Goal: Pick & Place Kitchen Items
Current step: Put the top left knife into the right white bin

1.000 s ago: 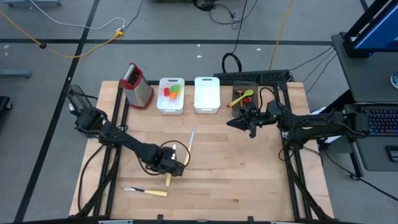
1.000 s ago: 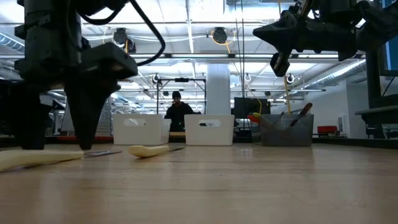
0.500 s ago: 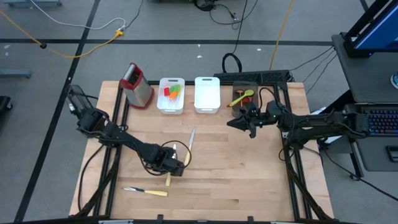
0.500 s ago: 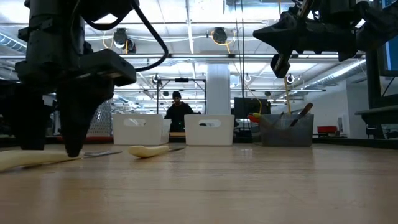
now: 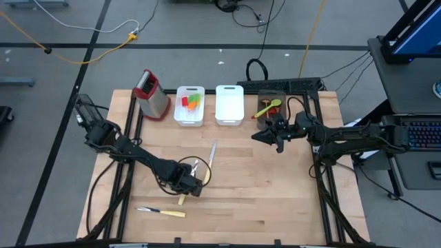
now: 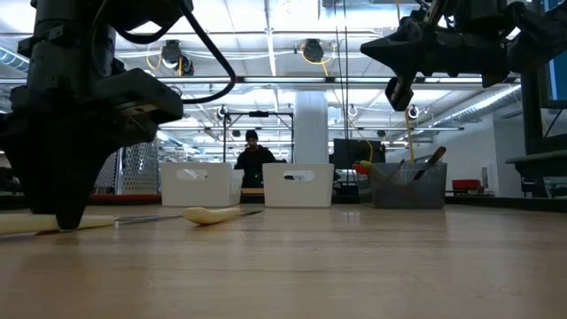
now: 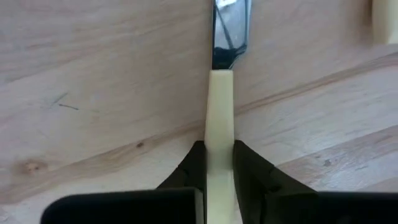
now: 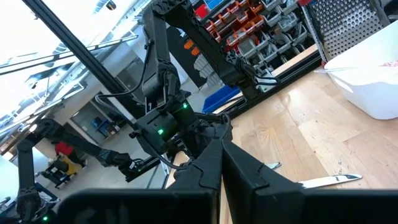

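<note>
The left gripper (image 7: pixel 219 163) is clamped on a knife (image 7: pixel 219 106) on the surface (image 5: pixel 262 193). Several utensils are binned; three knives remain. The right gripper (image 5: pixel 265 135), fingers together, waits.

Count on and around the table

Three cream-handled knives (image 5: pixel 182 199) on the wood; three bins (image 5: pixel 229 105), two white and one dark; one box grater (image 5: pixel 151 94); two arms (image 5: pixel 138 157); one person (image 6: pixel 252 158) in the room behind.
</note>
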`<state>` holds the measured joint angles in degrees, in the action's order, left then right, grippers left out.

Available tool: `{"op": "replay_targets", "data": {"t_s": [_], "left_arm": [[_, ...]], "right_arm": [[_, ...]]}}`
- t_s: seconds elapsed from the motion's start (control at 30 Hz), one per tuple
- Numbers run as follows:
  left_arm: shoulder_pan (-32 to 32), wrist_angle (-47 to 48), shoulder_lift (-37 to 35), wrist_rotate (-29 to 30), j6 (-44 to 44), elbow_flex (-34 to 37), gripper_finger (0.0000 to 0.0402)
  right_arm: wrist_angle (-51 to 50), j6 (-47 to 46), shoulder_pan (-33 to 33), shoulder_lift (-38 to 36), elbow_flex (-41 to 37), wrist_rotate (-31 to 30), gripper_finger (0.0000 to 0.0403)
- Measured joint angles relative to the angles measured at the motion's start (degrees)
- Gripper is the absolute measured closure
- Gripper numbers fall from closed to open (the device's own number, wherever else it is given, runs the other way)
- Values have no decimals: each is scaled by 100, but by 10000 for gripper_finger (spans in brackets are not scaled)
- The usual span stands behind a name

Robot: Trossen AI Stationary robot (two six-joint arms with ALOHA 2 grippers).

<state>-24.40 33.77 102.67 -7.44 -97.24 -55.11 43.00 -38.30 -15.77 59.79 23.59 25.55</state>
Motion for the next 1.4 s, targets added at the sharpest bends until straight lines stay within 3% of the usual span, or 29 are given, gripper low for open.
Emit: {"op": "replay_targets", "data": {"t_s": [0.43,0.67,0.93,1.17,1.4], "left_arm": [[177,73,-221,197,418,28,365],[242,406,-525,1040,462,54,365],[307,295,-546,982,461,46,354],[503,204,-1077,1089,804,33,365],[1091,-163,-1865,1160,1304,24,364]], "right_arm": [[0,0,0,0,0,-1,399],[-2,2,0,0,0,-1,399],[-4,0,0,0,0,-1,399],[-4,0,0,0,0,-6,399],[-2,2,0,0,0,-21,399]]}}
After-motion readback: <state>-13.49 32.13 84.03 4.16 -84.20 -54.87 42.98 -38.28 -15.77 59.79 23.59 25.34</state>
